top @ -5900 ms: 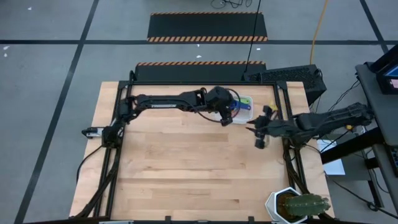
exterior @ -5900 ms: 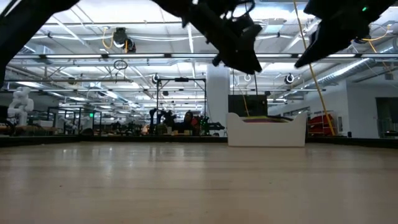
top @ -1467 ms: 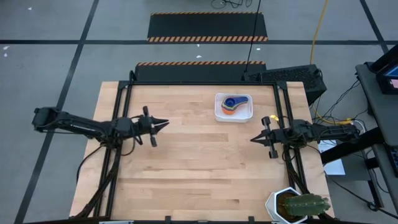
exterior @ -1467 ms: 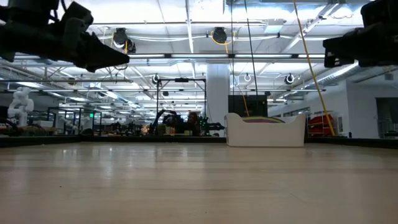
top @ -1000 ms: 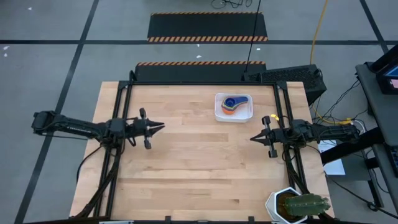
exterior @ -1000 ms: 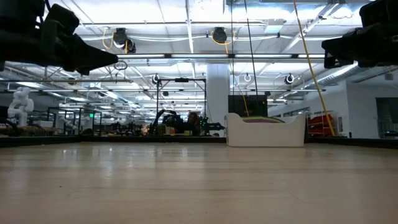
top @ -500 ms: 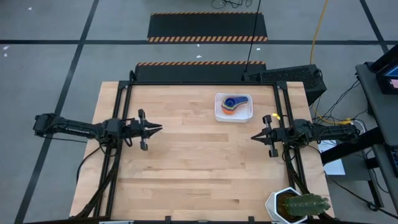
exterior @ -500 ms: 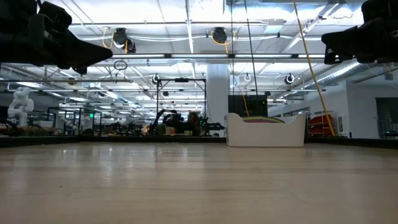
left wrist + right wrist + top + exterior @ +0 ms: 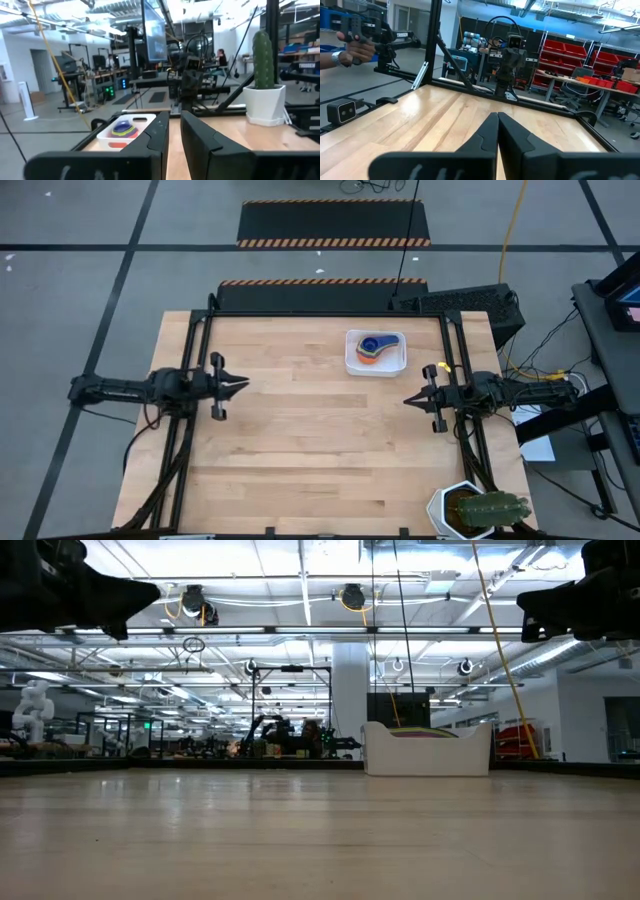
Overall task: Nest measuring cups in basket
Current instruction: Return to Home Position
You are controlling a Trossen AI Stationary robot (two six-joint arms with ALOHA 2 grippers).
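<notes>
Overhead picture of a wooden table (image 9: 300, 460) with a dark robot arm at each side. The left gripper (image 9: 243, 384) hangs above the table's left part, pointing inward; its wrist camera shows its two fingers a narrow gap apart, holding nothing. The right gripper (image 9: 407, 401) hangs above the right part, pointing back at it, fingers pressed together and empty. The white basket (image 9: 352, 366) stands near the right gripper, just beyond its fingertips toward the far edge of the table, and well apart from the left gripper, ahead of it and off to its far side. Inside the basket sit the measuring cups (image 9: 370, 352), nested into one stack. A blue cup (image 9: 372, 343) lies on top with its handle pointing toward the right arm's side, and an orange rim shows beneath it. The lower cups are mostly hidden. No cup lies loose on the table, so the nesting looks finished. The cups are probably light, stiff, smooth plastic. The flat handle seems the surest place to pinch one, since a rim may slip, and the light basket could slide if nudged. A potted cactus (image 9: 478, 510) stands at the near corner, on the near side of the right gripper.
</notes>
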